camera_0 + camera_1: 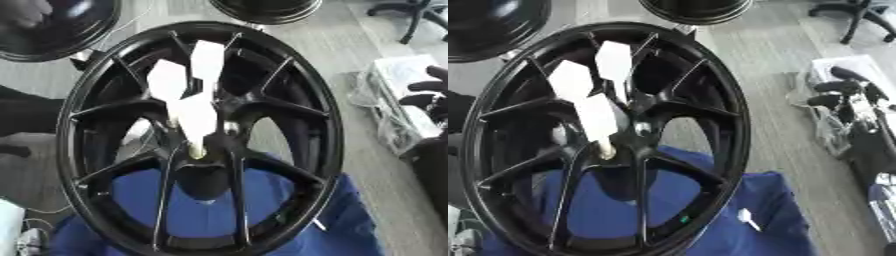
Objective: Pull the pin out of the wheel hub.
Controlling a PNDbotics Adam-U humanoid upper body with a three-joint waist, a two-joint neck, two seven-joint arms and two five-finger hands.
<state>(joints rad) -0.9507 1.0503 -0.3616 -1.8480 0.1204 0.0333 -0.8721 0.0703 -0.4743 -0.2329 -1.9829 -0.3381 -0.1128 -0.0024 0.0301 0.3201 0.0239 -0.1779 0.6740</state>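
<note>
A large black multi-spoke wheel (293, 75) lies on a blue cloth and fills the middle of both views. At its hub (210, 142) stands the pin (198, 149), a pale stub with a white flat piece (197, 117) rising from it. Two more white flat pieces (207, 59) show just above, over the upper spokes. My right hand (846, 97) hangs off to the right of the rim, well clear of the hub. Its black fingers are relaxed and point left, with nothing in them. My left hand shows at the left edge of both views.
The blue cloth (763, 210) covers the support under the wheel. Two other black rims lie at the top left (52, 25) and top centre (267, 9). Clear plastic bags with white contents (394, 100) lie on the grey floor to the right. A chair base (420, 17) stands top right.
</note>
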